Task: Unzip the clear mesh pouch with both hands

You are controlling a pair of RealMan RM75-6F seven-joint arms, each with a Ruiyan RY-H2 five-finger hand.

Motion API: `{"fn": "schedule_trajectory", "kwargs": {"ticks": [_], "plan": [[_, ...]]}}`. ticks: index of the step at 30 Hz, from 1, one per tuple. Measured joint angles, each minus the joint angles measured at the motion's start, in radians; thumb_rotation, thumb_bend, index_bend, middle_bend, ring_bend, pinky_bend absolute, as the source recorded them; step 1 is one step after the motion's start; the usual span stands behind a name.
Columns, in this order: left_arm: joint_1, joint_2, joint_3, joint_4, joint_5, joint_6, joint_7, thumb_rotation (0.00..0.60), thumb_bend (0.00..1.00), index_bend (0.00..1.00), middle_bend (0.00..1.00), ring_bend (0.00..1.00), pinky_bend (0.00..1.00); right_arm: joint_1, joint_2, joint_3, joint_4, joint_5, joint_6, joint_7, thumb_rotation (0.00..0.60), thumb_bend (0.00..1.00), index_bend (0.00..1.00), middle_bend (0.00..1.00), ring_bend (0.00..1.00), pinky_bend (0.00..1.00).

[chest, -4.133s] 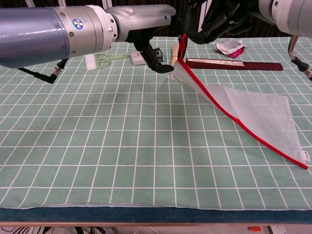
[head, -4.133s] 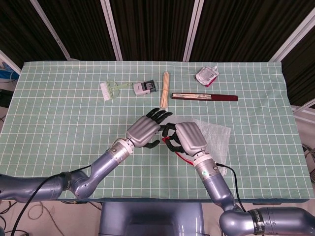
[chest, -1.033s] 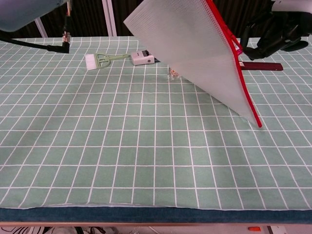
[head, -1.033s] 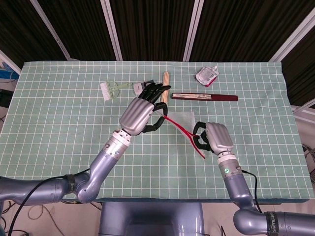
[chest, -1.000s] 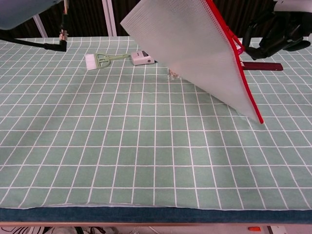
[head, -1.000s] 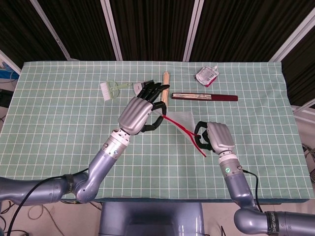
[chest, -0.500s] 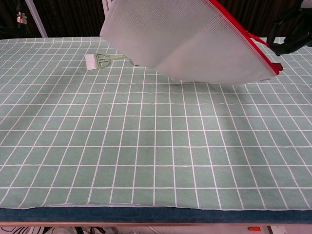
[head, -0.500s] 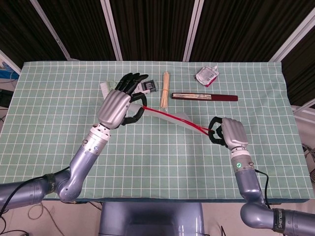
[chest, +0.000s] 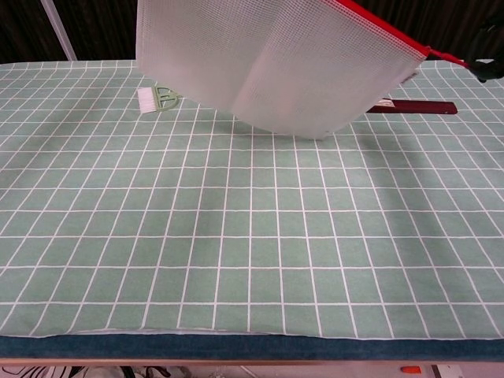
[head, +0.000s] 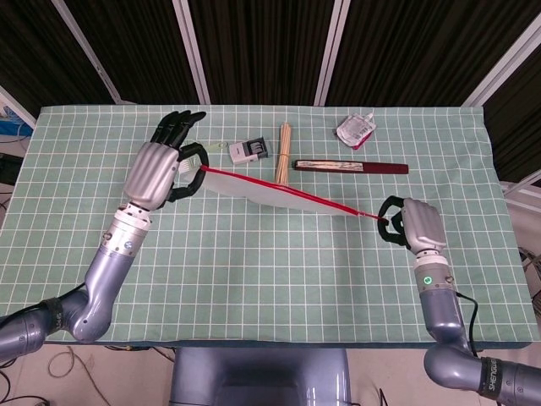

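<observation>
Above the table (head: 84, 254), clear mesh pouch (chest: 283, 63) suspended in the air, stretched between both robot hands, red zipper edge (head: 287, 193) uppermost and running in a straight slanted line from upper left to lower right. Left robot hand (head: 161, 165) raised over the far left part of the green gridded cloth, pinching the pouch's left end between thumb and finger, remaining fingers extended toward the far edge. Right robot hand (head: 414, 224) near the right side, fingers curled, gripping the red pull at the zipper's right end. In the chest view, white mesh body hanging below the red edge, sagging in a rounded fold clear of the cloth; only a dark fingertip of the right robot hand visible at the frame's right edge. Along the far side of the table: small brush (head: 190, 150) partly behind the left robot hand, grey stamp-like block (head: 251, 150), bundle of wooden sticks (head: 283, 152), long dark red case (head: 351, 167), crumpled packet (head: 355, 130).
</observation>
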Motion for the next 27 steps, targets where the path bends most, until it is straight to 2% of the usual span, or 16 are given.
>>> {"fn": "schedule_trajectory", "kwargs": {"ticks": [8,11,14,16,18,20,27], "plan": [[0.012,0.007,0.012,0.014,-0.006,-0.016,-0.013,0.600,0.43,0.51,0.06,0.00,0.00,-0.009,0.009,0.005,-0.001,-0.007,-0.002,0.005,0.600,0.59,0.68,1.00,1.00,0.97],[0.014,0.007,0.016,0.012,-0.009,-0.023,-0.012,0.600,0.26,0.40,0.02,0.00,0.00,-0.011,0.009,0.004,-0.001,-0.012,0.000,0.003,0.600,0.50,0.59,0.95,0.95,0.89],[0.015,0.012,0.021,0.005,-0.010,-0.033,-0.012,0.600,0.14,0.31,0.00,0.00,0.00,-0.012,0.011,0.001,-0.001,-0.021,-0.001,0.000,0.600,0.35,0.32,0.70,0.74,0.69],[0.018,0.019,0.022,-0.003,-0.011,-0.039,-0.016,0.600,0.11,0.28,0.00,0.00,0.00,-0.014,0.016,-0.003,-0.005,-0.024,-0.007,-0.002,0.600,0.28,0.14,0.51,0.57,0.55],[0.022,0.026,0.024,-0.010,-0.012,-0.041,-0.018,0.600,0.10,0.27,0.00,0.00,0.00,-0.014,0.020,-0.003,-0.009,-0.020,-0.011,-0.004,0.600,0.24,0.05,0.40,0.46,0.46],[0.028,0.034,0.027,-0.019,-0.011,-0.041,-0.020,0.600,0.10,0.26,0.00,0.00,0.00,-0.016,0.025,0.000,-0.015,-0.017,-0.013,-0.002,0.600,0.23,0.02,0.34,0.39,0.43],[0.069,0.073,0.049,-0.058,-0.008,-0.030,-0.024,0.600,0.10,0.24,0.00,0.00,0.00,-0.030,0.040,-0.002,-0.028,-0.025,-0.012,0.009,0.600,0.21,0.01,0.26,0.31,0.36]]}}
